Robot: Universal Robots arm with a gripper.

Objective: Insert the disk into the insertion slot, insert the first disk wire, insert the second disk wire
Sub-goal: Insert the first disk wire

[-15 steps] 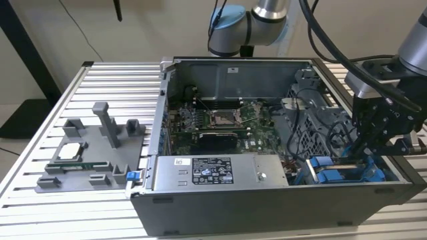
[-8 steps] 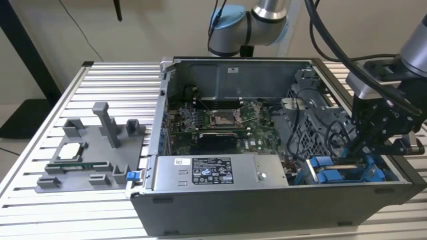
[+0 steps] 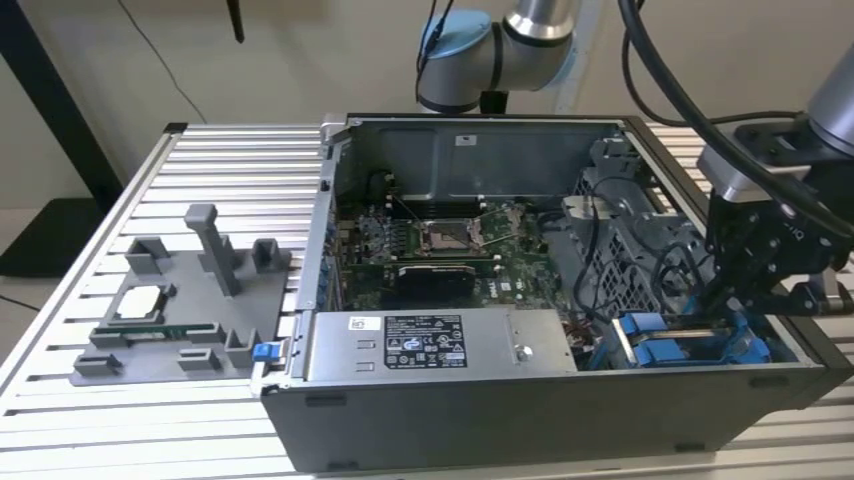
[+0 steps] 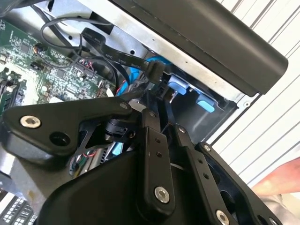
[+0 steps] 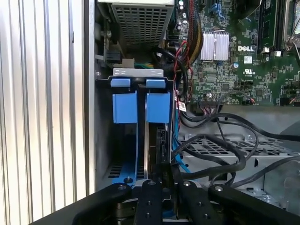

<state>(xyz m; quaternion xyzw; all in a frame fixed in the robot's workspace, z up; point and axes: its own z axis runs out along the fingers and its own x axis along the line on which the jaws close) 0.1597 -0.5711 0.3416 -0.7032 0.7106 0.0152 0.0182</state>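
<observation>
The disk in its bright blue carrier (image 5: 140, 107) stands edge-on in the insertion slot at the case's corner, also seen from outside as blue frames (image 3: 681, 345). My gripper (image 3: 727, 305) hangs right over that bay. In both wrist views its black fingers (image 4: 149, 136) close to a point, gripper (image 4: 151, 96) and gripper (image 5: 164, 171), pinching a small black connector (image 4: 155, 71). A blue disk wire (image 5: 176, 140) runs alongside the disk down to the fingertips. Other black wires (image 5: 220, 140) loop beside the bay.
The open computer case (image 3: 534, 420) lies on a slatted table (image 3: 160, 420). The grey power-supply box (image 3: 441, 345) sits beside the bay, the motherboard (image 3: 441, 245) behind it. A grey parts fixture (image 3: 187, 310) lies at the exterior view's left. A hand (image 4: 281, 183) shows past the case wall.
</observation>
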